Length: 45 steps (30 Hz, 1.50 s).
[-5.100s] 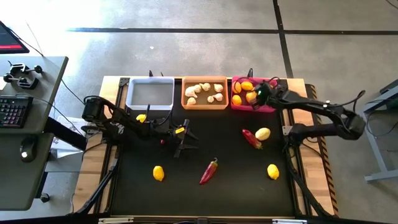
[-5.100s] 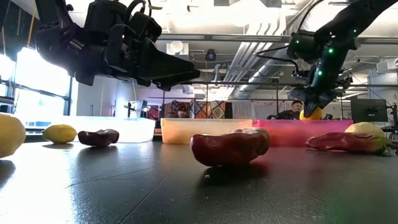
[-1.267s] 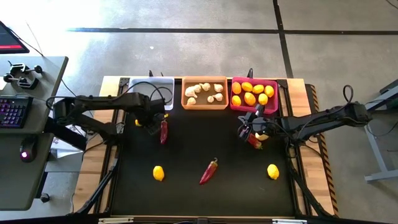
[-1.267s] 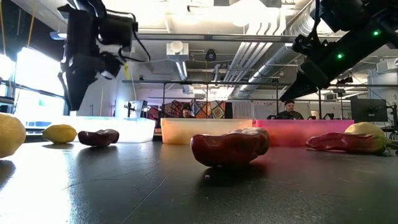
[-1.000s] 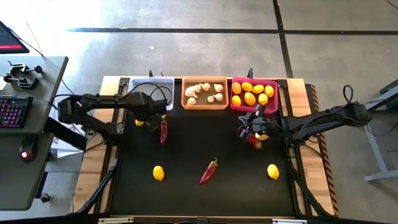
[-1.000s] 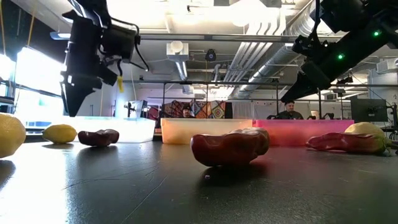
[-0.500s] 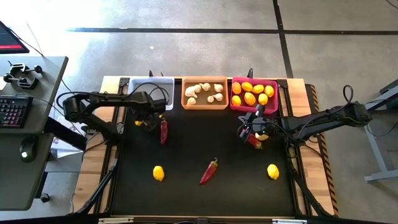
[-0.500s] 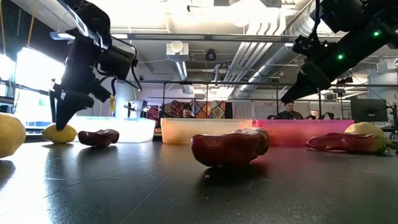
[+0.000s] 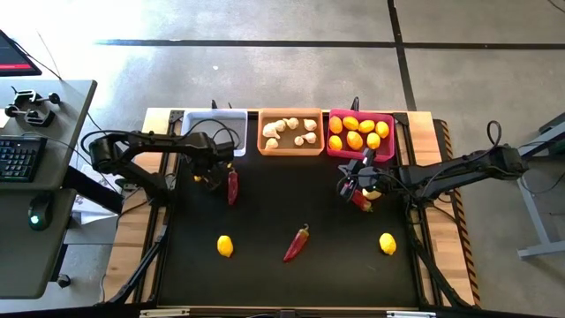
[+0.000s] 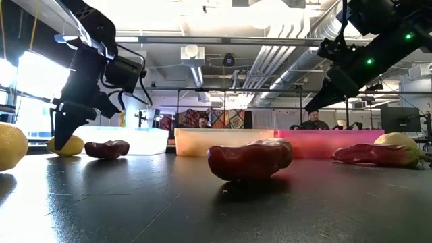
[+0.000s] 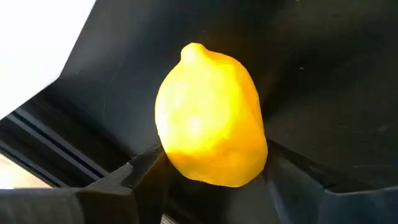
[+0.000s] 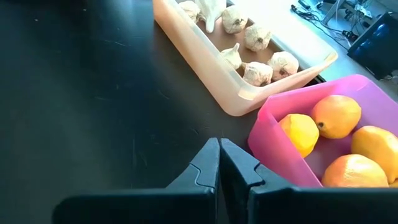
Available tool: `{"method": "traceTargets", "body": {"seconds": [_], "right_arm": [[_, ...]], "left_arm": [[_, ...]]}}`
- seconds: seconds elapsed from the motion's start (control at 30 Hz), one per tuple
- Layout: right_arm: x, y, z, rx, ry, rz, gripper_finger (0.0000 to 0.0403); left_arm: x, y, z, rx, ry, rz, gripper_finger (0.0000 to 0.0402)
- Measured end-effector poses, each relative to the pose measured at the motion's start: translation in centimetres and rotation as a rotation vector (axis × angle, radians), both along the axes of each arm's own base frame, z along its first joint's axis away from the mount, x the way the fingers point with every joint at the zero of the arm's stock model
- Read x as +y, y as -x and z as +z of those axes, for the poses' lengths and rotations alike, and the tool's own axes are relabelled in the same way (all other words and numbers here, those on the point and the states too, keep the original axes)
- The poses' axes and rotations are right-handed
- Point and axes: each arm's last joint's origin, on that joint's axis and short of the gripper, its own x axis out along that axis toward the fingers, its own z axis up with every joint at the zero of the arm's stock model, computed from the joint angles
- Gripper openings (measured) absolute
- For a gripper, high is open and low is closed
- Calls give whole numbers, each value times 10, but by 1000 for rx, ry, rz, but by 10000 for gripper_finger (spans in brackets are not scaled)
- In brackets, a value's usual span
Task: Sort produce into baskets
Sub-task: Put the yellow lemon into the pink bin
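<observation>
A yellow lemon [image 11: 210, 112] lies on the black mat just in front of the white basket [image 9: 213, 131]. My left gripper [image 11: 211, 158] points down over it, open, with one finger on each side; the low view shows the fingertips [image 10: 61, 138] down at the lemon [image 10: 69, 144]. A dark red chili [image 9: 232, 185] lies right beside it. My right gripper [image 9: 346, 184] is shut and hovers above the mat near another chili [image 9: 360, 201], in front of the pink basket [image 12: 273, 140]. The orange basket [image 9: 290, 132] holds garlic, and the pink basket [image 9: 360, 134] holds lemons. My left gripper comes at the lemon from above, pointing steeply down, with its two fingers [image 11: 146, 171] against or just beside the lemon's two sides. Whether they touch it, I cannot tell. The lemon rests on the mat.
A lemon [image 9: 225, 245], a chili [image 9: 297, 243] and another lemon [image 9: 387, 242] lie on the near half of the mat. A lemon [image 9: 374, 190] lies partly under my right arm. The three baskets stand in a row along the far edge.
My left gripper has come down and moved toward the table's left edge, from above the chili to the lemon by the white basket, so that its fingers now stand either side of the lemon. The lemon and the chili have stayed in place.
</observation>
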Motion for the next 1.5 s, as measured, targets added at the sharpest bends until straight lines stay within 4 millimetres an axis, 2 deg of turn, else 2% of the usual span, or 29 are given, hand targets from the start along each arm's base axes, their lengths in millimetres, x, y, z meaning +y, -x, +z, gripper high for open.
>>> {"method": "traceTargets", "body": {"seconds": [0.3,0.67,0.83,1.0,1.13,1.33,1.5], "right_arm": [[0,0,0,1,-5,8,2],[2,-2,1,-15,-28,66,2],[7,-10,9,-82,-62,259,2],[12,-17,20,-190,-54,467,2],[13,-21,29,-260,26,514,2],[13,-28,42,-309,66,534,8],[17,-52,49,-296,30,599,46]], "left_arm": [[-1,-1,0,2,32,-112,135],[-31,-15,14,-137,104,-314,126],[-44,-32,23,-360,69,-451,126],[-51,-63,29,-734,32,-625,125],[-53,-81,33,-1011,34,-754,125],[-54,-90,42,-1189,41,-819,125],[-57,-99,49,-1306,34,-867,125]]}}
